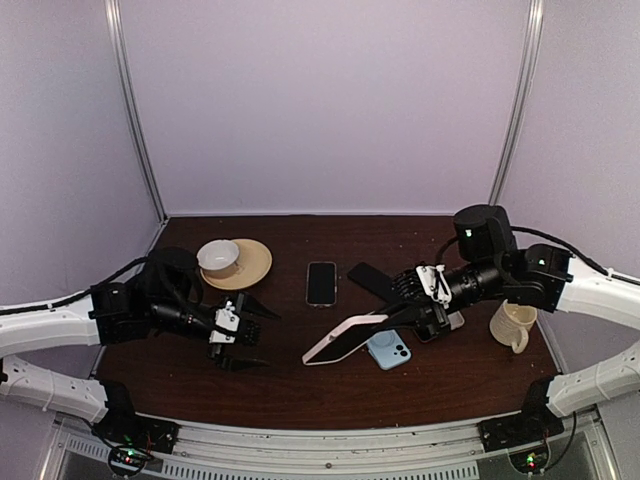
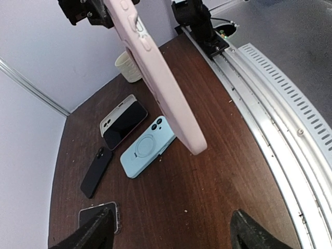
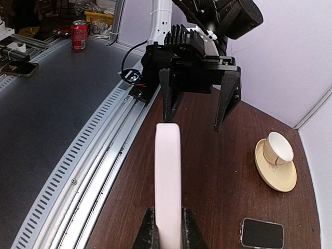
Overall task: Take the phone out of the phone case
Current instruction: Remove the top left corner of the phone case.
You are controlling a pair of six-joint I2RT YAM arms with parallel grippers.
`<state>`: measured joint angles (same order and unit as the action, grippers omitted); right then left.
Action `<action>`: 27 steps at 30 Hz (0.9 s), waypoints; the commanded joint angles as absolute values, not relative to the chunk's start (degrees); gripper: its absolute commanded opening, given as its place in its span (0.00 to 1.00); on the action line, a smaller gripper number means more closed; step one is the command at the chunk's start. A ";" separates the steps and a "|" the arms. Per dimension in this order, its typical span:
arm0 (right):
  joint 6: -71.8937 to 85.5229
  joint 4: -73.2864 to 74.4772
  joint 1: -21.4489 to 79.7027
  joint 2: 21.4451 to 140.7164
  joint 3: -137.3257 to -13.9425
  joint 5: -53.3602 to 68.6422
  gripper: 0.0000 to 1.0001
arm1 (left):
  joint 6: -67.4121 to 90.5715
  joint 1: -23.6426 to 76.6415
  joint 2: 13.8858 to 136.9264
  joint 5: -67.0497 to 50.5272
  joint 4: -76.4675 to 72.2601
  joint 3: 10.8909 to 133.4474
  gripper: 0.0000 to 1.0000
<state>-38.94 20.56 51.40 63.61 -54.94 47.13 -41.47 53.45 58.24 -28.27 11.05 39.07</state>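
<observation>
While clamped at one end by the right gripper (image 1: 428,318), the cased phone (image 1: 350,338) slants over the table (image 1: 300,395).
Its long axis runs toward the left gripper (image 1: 258,338), whose jaws stand apart, facing the free end without touching. That arm is judged nearer the end to peel. A blue case (image 1: 388,350) lies close by.

We count six phone items: one pink-cased phone (image 1: 345,338) just left of the light blue case (image 1: 390,350), that case itself, one cream-backed phone (image 2: 123,123) and one black phone right of it, and another black phone (image 1: 368,277) and one dark-screened phone (image 1: 321,283) beyond it. Two cups: a white cup (image 1: 218,257) far left of the case, a cream mug (image 1: 513,325) to its right. One saucer (image 1: 257,263).
</observation>
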 commanded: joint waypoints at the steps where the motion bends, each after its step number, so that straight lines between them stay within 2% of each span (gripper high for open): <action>1: -43.98 17.60 52.08 63.19 -57.33 51.92 0.00 | -41.43 53.00 59.12 -35.20 8.29 38.96 0.75; 7: -44.92 13.92 53.49 65.05 -58.21 51.95 0.00 | -41.40 53.07 61.13 -39.21 7.43 39.19 0.62; 11: -45.45 11.17 53.85 66.35 -58.89 50.36 0.00 | -41.52 53.14 61.24 -40.16 7.23 38.98 0.60; 27: -45.90 8.78 55.10 70.43 -62.35 49.81 0.00 | -41.10 53.13 62.09 -40.85 6.32 39.44 0.43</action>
